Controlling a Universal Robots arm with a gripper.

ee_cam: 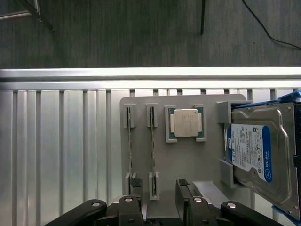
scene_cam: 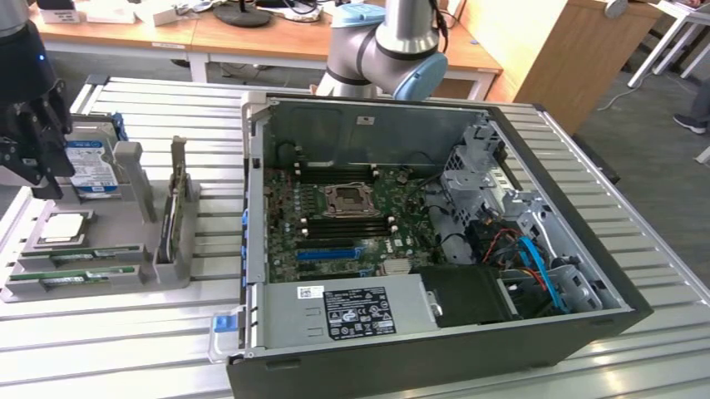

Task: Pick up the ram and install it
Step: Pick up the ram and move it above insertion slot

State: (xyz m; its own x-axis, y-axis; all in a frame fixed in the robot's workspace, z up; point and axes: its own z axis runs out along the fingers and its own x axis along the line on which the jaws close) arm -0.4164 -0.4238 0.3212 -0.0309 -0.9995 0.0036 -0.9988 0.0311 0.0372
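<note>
**Open end effector (scene_cam: 45, 176) (ee_cam: 160, 207) above the grey holder (scene_cam: 178, 268) (ee_cam: 188, 162); the ram (scene_cam: 85, 255) (ee_cam: 152, 150) sits in its slot.**

Seen from the exterior view's left, the black end effector hangs over the holder with its fingers (ee_cam: 186, 200) spread, gripping nothing. In the holder, the ram stands on edge in its clips just beside the processor (scene_cam: 65, 226) (ee_cam: 185, 123). A second stick (scene_cam: 73, 278) (ee_cam: 129, 150) sits on the ram's other side. The hard drive (scene_cam: 89, 162) (ee_cam: 256, 155) leans at the holder's far end. To the exterior view's right of the holder, the computer case (scene_cam: 621, 309) lies open on the slatted counter (scene_cam: 133, 341).
</note>
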